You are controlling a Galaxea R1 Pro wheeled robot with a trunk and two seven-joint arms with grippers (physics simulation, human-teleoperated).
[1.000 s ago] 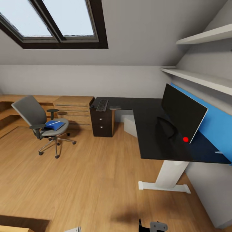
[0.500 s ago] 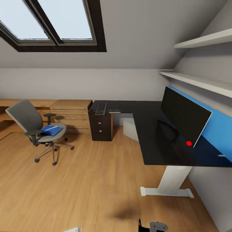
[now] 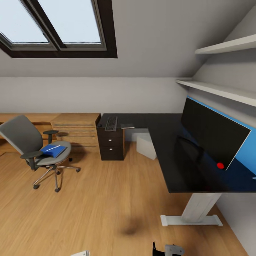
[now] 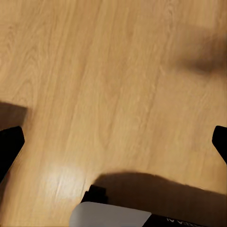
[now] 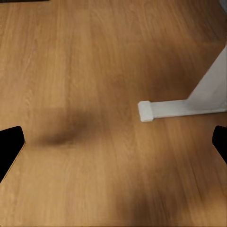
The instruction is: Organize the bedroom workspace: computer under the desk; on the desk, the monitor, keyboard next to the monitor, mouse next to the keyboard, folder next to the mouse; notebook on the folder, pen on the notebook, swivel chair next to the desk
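Note:
The grey swivel chair (image 3: pixel 26 142) stands on the wood floor at the left, apart from the desk. On its seat lies the blue folder (image 3: pixel 54 151) with the thin white pen (image 3: pixel 52 147) on top. The black L-shaped desk (image 3: pixel 167 156) fills the right, with the wide black monitor (image 3: pixel 213 137) on it against the blue back panel. On the desk's far wing lie the keyboard (image 3: pixel 111 123), a small dark mouse (image 3: pixel 100 125) beside it, and a flat grey item, probably the notebook (image 3: pixel 127 126). The pale computer (image 3: pixel 146 145) sits under the desk. My left gripper (image 4: pixel 113 142) and right gripper (image 5: pixel 113 142) hang open over bare floor.
A dark drawer unit (image 3: pixel 112 142) stands under the desk's far wing, with low light-wood cabinets (image 3: pixel 74 129) to its left. The desk's white leg and foot (image 3: pixel 193 217) rest on the floor at the right. Wall shelves (image 3: pixel 220 90) hang above the monitor. Open floor lies between me and the chair.
The whole picture has shifted: the camera moved closer to the desk, so the chair sits further left in view. No object has moved itself, and both grippers stay open.

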